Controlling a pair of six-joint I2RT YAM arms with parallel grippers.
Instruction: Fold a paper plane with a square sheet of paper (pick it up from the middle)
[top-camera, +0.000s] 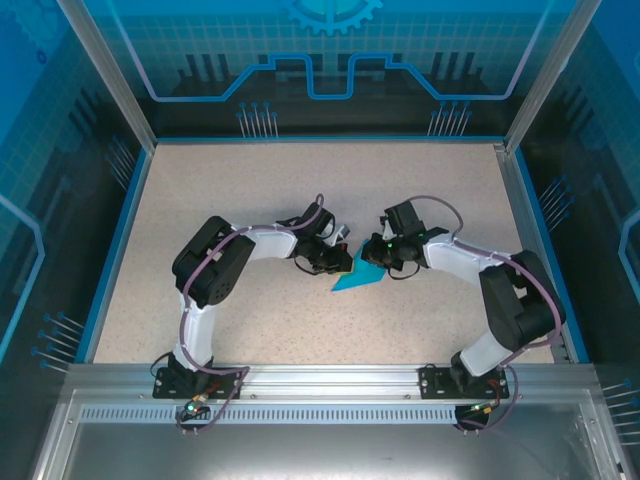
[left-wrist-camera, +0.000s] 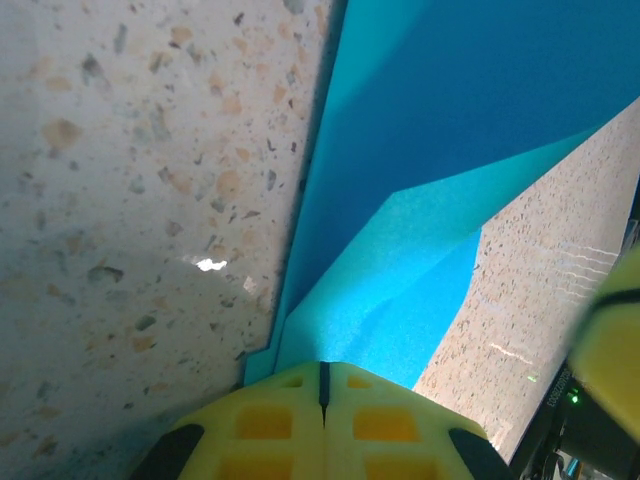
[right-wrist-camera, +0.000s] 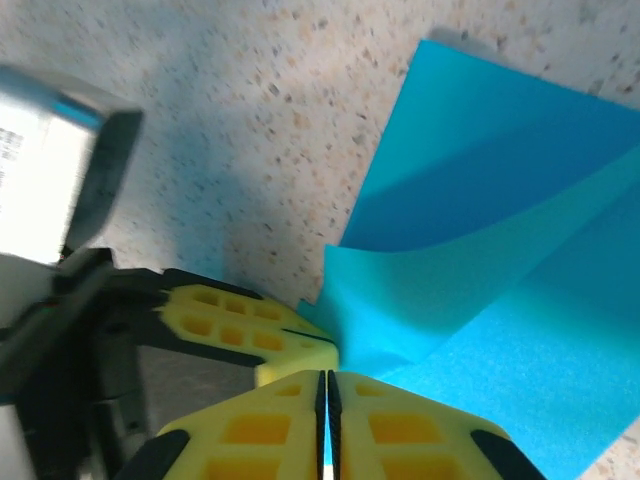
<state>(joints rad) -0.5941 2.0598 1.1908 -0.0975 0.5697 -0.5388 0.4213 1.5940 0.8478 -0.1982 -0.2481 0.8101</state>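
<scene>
The square sheet of paper (top-camera: 358, 277) is turquoise-blue, creased and partly folded, and lies at the table's middle between both arms. In the left wrist view the paper (left-wrist-camera: 430, 200) runs right up into my left gripper (left-wrist-camera: 322, 372), whose yellow fingers are shut on its near edge. My right gripper (right-wrist-camera: 327, 375) is nearly shut too, with nothing between its pads. There a raised flap of the paper (right-wrist-camera: 480, 200) curls up from the table. The left gripper's fingertips (right-wrist-camera: 270, 335) sit right beside it, at the same corner. From above, the left gripper (top-camera: 345, 262) and right gripper (top-camera: 372, 258) nearly touch.
The speckled beige table (top-camera: 250, 200) is bounded by a blue rim and glass walls (top-camera: 330, 60) at the back and sides. Both arm bases stand on the aluminium rail (top-camera: 330, 380) at the near edge.
</scene>
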